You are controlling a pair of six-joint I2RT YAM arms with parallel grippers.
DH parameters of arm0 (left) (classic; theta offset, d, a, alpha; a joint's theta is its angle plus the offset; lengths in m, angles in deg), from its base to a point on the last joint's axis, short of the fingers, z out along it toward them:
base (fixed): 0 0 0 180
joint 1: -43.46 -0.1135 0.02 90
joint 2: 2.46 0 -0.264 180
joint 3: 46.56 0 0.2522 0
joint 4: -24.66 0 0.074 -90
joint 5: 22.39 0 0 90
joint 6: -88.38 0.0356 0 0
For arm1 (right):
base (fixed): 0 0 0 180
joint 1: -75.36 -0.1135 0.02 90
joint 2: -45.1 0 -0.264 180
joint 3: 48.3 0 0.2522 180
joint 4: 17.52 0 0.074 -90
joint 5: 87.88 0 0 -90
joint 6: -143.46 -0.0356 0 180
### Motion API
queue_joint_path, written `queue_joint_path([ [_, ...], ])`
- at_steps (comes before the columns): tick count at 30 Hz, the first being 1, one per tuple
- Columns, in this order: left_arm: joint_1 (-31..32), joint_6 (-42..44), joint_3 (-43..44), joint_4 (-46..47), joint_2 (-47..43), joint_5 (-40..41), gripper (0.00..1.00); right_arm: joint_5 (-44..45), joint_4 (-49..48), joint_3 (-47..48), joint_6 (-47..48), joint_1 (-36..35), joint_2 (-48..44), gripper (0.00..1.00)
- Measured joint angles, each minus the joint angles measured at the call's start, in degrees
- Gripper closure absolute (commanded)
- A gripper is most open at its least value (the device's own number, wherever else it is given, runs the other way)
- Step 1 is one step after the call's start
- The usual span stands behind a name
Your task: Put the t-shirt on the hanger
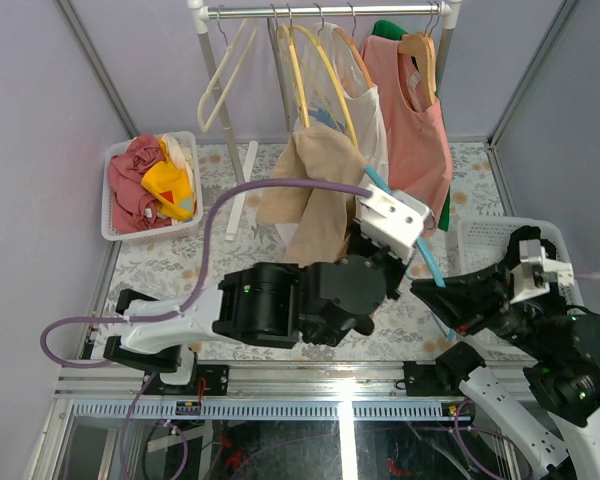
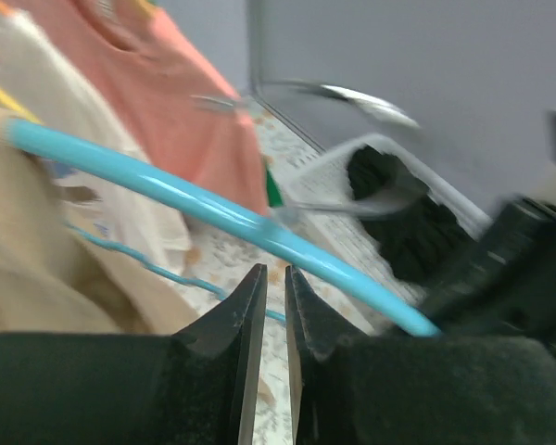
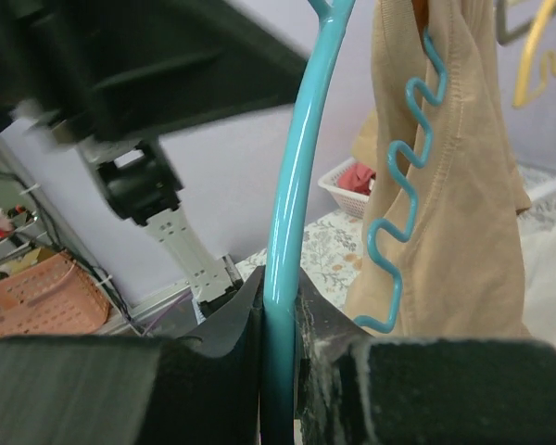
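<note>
Two black fingers of the right hand (image 3: 278,283) are clamped on one sloping arm of the thin light-blue plastic hanger (image 3: 292,185), whose wavy notched lower bar curls just beside them. The plain tan soft-fabric t-shirt (image 3: 463,232) is draped over the hanger's far end, near the middle of the scene. Its cloth hangs down behind the wavy bar as the right wrist camera sees it. The left hand (image 2: 275,278) sits just left of the bare blue arm, its fingers almost together with only a thin slit between them and nothing in that slit. The blue arm crosses just beyond the tips; the blur hides whether it touches them. Farther off, a salmon-pink top (image 1: 425,140) hangs from the white clothes rail (image 1: 320,10) at the far edge, with yellow hangers (image 1: 315,70) and cream hangers (image 1: 225,75) to its left. A white mesh basket (image 1: 150,231) of red and yellow clothes stands far left on the floral-patterned table (image 1: 180,265). Another white basket (image 1: 485,235) stands at the right, near the right arm.
</note>
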Motion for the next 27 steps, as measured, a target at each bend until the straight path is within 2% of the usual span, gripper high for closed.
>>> queue_joint_path([
  [6, 0.85, -4.42, -1.29, -1.05, 3.93, -10.99, 0.88, 4.90, 1.77, -1.95, -2.95, 0.00, 4.07, 1.00],
  [14, 1.05, -8.26, -6.99, -1.81, 2.27, -16.79, 0.87, 6.91, 1.05, -6.67, -4.94, 0.00, 1.03, 1.00],
  [17, 1.20, -9.75, -10.73, -3.50, -1.64, -16.02, 0.82, 6.97, 0.70, -8.26, -5.16, 0.00, -1.42, 1.00],
  [23, 1.44, -13.18, -17.05, -6.82, -13.44, -7.56, 0.61, 6.99, 0.70, -9.18, -5.35, 0.00, -4.42, 1.00],
  [27, 0.70, -14.75, -20.68, -7.67, -19.98, -0.44, 0.56, 6.97, 0.74, -9.20, -5.35, 0.00, -5.44, 1.00],
])
